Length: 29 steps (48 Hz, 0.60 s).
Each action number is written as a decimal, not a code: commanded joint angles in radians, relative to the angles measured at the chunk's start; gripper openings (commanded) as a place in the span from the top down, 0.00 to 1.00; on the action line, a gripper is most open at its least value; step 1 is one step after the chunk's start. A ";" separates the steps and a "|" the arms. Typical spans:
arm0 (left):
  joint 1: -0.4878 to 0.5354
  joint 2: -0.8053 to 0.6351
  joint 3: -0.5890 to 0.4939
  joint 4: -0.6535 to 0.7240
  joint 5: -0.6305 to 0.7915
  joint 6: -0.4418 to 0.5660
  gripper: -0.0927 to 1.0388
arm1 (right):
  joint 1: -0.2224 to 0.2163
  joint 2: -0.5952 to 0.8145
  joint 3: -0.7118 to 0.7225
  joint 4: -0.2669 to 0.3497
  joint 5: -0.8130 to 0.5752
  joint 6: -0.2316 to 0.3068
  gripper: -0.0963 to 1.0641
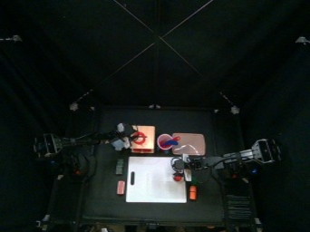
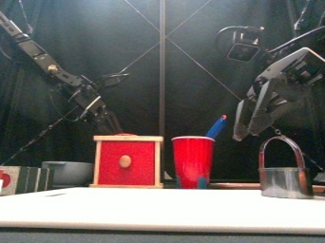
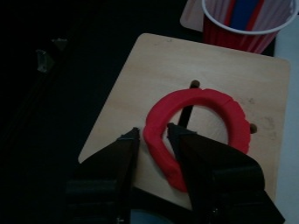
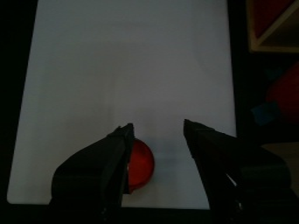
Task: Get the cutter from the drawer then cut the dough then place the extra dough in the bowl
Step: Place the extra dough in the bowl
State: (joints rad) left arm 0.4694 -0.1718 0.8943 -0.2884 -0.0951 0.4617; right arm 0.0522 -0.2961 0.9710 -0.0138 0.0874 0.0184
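Left gripper [image 3: 152,133] closing on red dough ring [image 3: 211,94] over wooden box [image 3: 140,79] | right gripper [image 4: 158,129] spread above metal cutter [image 4: 140,164] at white board's [image 4: 117,61] right edge.

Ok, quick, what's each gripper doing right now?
Left gripper: closing on the red dough ring.
Right gripper: open, empty, over the metal cutter on the white board.
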 commanded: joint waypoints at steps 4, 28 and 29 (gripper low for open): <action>0.002 -0.005 -0.008 0.000 -0.003 0.003 0.38 | -0.003 -0.011 -0.006 0.002 -0.003 0.000 0.19; 0.103 -0.494 0.155 -0.015 0.049 -0.002 0.39 | -0.002 -0.012 -0.002 0.009 0.014 0.000 0.19; 0.109 -0.514 0.164 -0.023 0.061 -0.003 0.39 | -0.002 -0.012 -0.002 0.008 0.014 0.000 0.19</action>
State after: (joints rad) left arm 0.5415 -0.5967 1.0416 -0.2945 -0.0752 0.4617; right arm 0.0522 -0.2945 0.9802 -0.0046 0.1043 0.0199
